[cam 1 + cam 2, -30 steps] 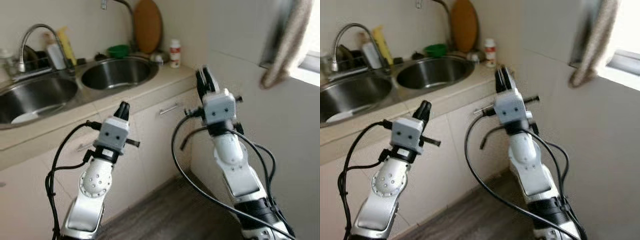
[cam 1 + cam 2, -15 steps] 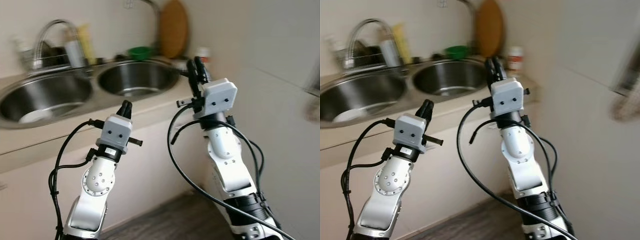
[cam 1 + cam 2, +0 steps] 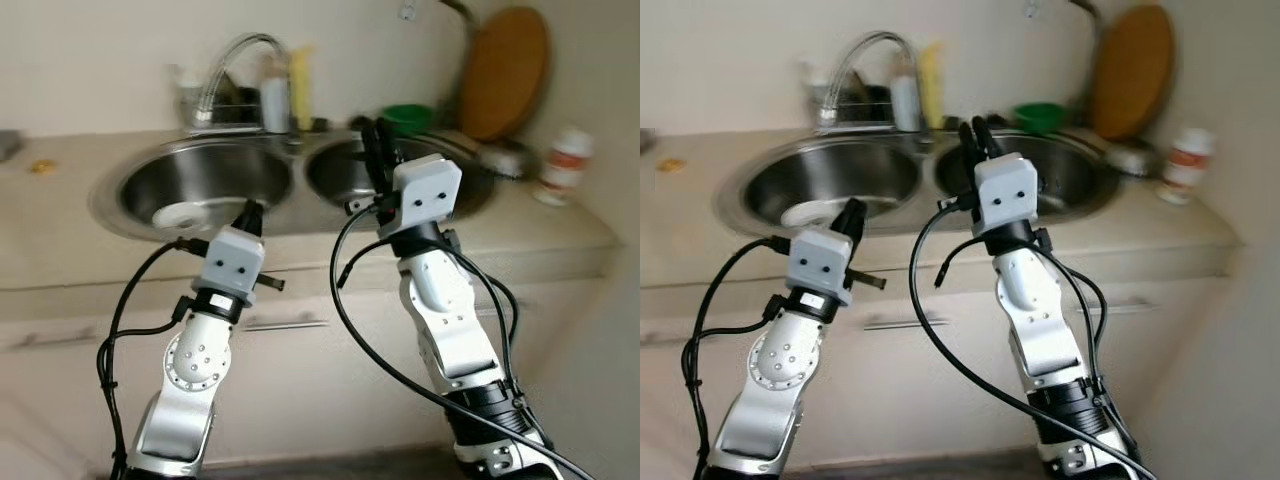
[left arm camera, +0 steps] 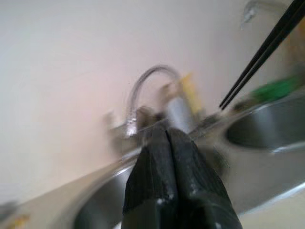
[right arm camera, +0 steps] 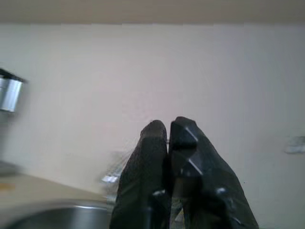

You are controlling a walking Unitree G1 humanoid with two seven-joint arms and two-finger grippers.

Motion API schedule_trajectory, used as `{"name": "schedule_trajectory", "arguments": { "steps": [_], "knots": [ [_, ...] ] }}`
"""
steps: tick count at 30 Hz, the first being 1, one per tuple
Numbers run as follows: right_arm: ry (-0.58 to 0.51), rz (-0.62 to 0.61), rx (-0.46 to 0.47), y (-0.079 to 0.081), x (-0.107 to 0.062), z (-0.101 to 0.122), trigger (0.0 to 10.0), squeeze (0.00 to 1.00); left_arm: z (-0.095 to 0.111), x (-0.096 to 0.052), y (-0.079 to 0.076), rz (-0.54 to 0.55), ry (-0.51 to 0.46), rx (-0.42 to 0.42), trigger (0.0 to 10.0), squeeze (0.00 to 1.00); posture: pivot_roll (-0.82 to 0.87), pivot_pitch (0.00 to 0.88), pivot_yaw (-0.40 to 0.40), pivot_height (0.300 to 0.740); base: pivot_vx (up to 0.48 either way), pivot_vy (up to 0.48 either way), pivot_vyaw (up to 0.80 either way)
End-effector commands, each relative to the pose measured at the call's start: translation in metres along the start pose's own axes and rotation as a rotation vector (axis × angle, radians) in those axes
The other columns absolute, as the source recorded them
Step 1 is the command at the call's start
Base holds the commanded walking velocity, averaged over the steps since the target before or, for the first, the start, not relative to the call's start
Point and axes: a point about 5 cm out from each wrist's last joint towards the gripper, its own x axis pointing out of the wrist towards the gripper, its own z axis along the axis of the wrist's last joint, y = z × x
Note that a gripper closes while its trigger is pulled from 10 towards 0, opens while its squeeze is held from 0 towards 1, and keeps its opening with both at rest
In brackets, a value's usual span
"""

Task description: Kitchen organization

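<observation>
A steel double sink [image 3: 120,195] is set in the beige counter [image 3: 60,235] in front of me. A white plate [image 3: 183,214] lies in its left basin. My left gripper [image 3: 252,210] is raised before the counter's front edge, near the left basin, fingers pressed shut and holding nothing [image 4: 167,131]. My right gripper [image 3: 375,140] is higher, in front of the right basin [image 3: 480,190], also shut and empty [image 5: 167,126]. Neither touches anything.
A curved faucet [image 3: 233,55] rises behind the sink, with a white bottle [image 3: 272,100] and a yellow bottle [image 3: 300,85] beside it. A green bowl [image 3: 406,116], a round wooden board [image 3: 505,70] and a red-and-white bottle [image 3: 563,165] stand at the right. Drawer handles [image 3: 285,323] line the cabinet front.
The whole view has swung left, so the sink now lies straight ahead and the hanging cloth is gone. Both arms stay raised with fingers shut.
</observation>
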Motion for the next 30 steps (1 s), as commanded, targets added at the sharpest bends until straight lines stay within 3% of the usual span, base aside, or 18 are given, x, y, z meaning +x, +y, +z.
{"name": "schedule_trajectory", "arguments": {
  "steps": [1,8,17,22,27,30],
  "knots": [
    [0.02,-0.065,-0.023,-0.019,0.0,-0.003,10.0,0.0,0.007,0.003,-0.008,-0.016,-0.026,-0.019,10.0,0.0,-0.05,0.0,0.01,0.74,0.326,0.0,0.0],
    [0.042,-0.094,-0.043,-0.026,0.002,-0.007,10.0,0.0,0.007,0.004,-0.008,-0.016,-0.025,-0.02,10.0,0.0,-0.05,0.0,0.009,0.74,0.325,0.0,0.0],
    [0.153,-0.173,-0.115,-0.045,0.002,-0.026,10.0,0.0,0.006,0.004,-0.008,-0.016,-0.023,-0.018,10.0,0.0,-0.05,0.0,0.008,0.74,0.31,0.0,0.0],
    [0.334,-0.174,-0.202,-0.055,-0.005,-0.056,10.0,0.0,0.006,0.005,-0.009,-0.015,-0.018,-0.015,10.0,0.0,-0.04,0.0,0.008,0.74,0.231,0.0,0.0],
    [0.442,-0.192,-0.169,-0.066,-0.006,-0.07,10.0,0.0,0.005,0.005,-0.007,-0.009,-0.014,-0.007,10.0,0.0,-0.04,0.0,0.011,0.74,0.0,0.0,0.0],
    [0.58,-0.166,-0.152,-0.07,-0.001,-0.087,10.0,0.0,0.004,0.005,-0.008,-0.012,-0.011,-0.006,10.0,0.0,-0.04,0.0,0.018,0.74,0.0,0.0,0.0]
  ]
}}
